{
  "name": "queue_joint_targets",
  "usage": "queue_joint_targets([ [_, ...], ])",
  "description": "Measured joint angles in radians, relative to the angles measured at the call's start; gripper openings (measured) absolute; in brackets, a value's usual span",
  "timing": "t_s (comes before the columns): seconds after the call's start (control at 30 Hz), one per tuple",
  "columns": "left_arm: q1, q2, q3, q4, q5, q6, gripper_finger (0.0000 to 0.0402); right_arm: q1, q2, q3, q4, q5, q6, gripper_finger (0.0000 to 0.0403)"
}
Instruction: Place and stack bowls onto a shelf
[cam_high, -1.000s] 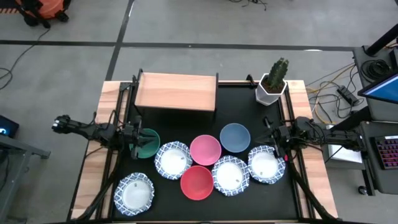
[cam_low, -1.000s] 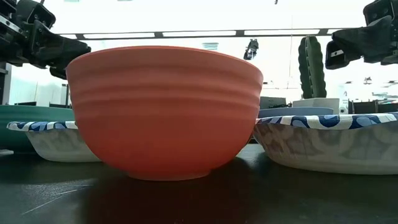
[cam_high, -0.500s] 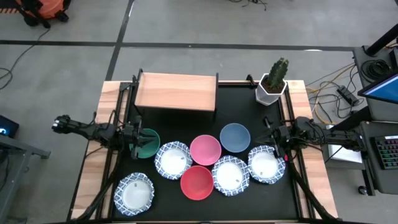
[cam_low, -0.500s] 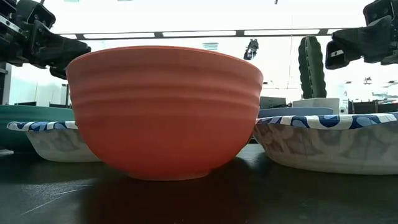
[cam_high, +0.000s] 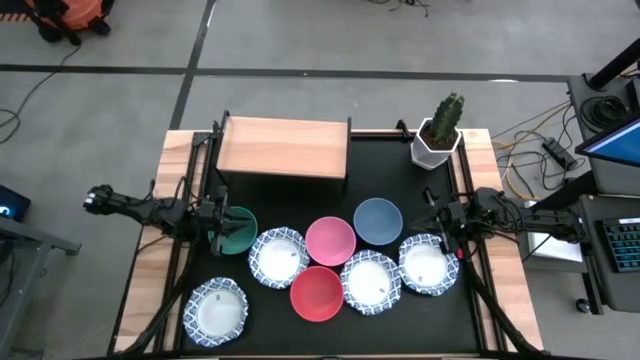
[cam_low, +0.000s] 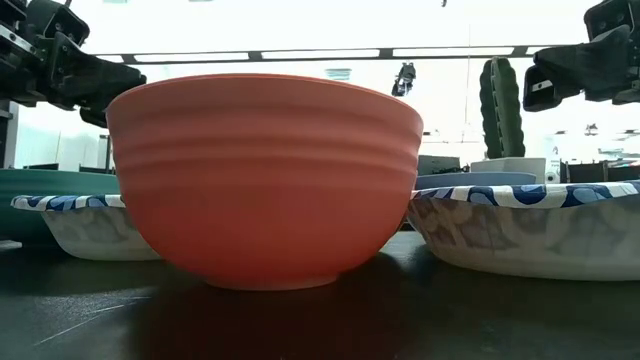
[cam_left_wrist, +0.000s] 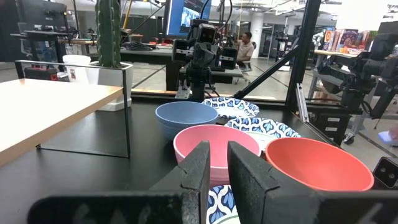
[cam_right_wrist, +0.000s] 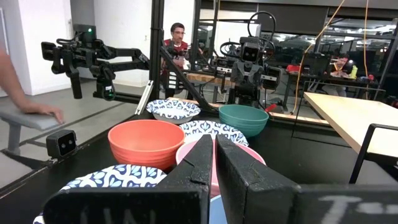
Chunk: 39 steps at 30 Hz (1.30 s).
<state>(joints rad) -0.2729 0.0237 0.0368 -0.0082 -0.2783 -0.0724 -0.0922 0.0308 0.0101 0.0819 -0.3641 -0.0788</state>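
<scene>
Bowls sit in a cluster on the near half of my bench, on the black mat (cam_high: 390, 180), none of them on the shelf (cam_high: 284, 147), which stands bare at the far left of the mat. From the left I see the green bowl (cam_high: 238, 230), then a white blue-rimmed bowl (cam_high: 278, 256), the pink bowl (cam_high: 330, 240) and the blue-grey bowl (cam_high: 378, 220) toward the far side. Nearer me are the red bowl (cam_high: 316, 293), another blue-rimmed bowl (cam_high: 371, 282) touching it, and a third blue-rimmed one (cam_high: 427, 264) on the right. The fourth blue-rimmed bowl (cam_high: 217, 310) lies apart at the near left corner.

My left gripper (cam_high: 222, 222) hovers at the left edge of the green bowl; its fingers stand a narrow slit apart with nothing between them, as the left wrist view shows. My right gripper (cam_high: 437, 222) waits at the right side, just beyond the rightmost blue-rimmed bowl, fingers pressed together and empty.

Past the shelf, at the far right corner, a cactus in a white pot (cam_high: 439, 132) stands. Across the room I can see a person (cam_right_wrist: 178, 46) seated behind the rigs.
</scene>
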Motion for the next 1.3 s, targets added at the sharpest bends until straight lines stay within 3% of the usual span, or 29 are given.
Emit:
queue_joint_targets([
  [0.47, 0.000, 0.000, 0.000, 0.026, 0.000, -0.014, 0.0039, 0.000, 0.000, 0.000, 0.004, 0.000, -0.001, 0.0009],
  [0.6, 0.000, 0.000, 0.000, 0.109, 0.000, -0.156, 0.0039, 0.000, 0.000, 0.000, 0.022, -0.001, -0.010, 0.0009],
  [0.7, 0.000, 0.000, 0.000, 0.199, 0.000, -0.200, 0.0039, 0.000, 0.000, 0.000, 0.048, 0.002, 0.183, 0.0009],
  [0.8, 0.000, 0.000, 0.000, 0.318, -0.001, -0.205, 0.0039, 0.000, 0.000, 0.000, 0.119, 0.101, 0.276, 0.0009],
  [0.93, 0.000, 0.000, 0.000, 0.447, -0.001, -0.180, 0.0039, 0.000, 0.000, 0.000, 0.177, 0.157, 0.237, 0.0009],
  [1.0, -0.001, 0.001, 0.000, 0.474, -0.031, -0.145, 0.0039, 0.000, 0.000, 0.000, 0.216, 0.156, 0.216, 0.0009],
  [1.17, 0.000, 0.021, 0.000, 0.446, -0.219, -0.150, 0.0039, 0.000, 0.008, 0.017, 0.276, 0.157, 0.148, 0.0009],
  [1.3, 0.000, 0.094, 0.001, 0.525, -0.232, -0.177, 0.0039, 0.000, 0.025, 0.066, 0.311, 0.157, 0.101, 0.0009],
])
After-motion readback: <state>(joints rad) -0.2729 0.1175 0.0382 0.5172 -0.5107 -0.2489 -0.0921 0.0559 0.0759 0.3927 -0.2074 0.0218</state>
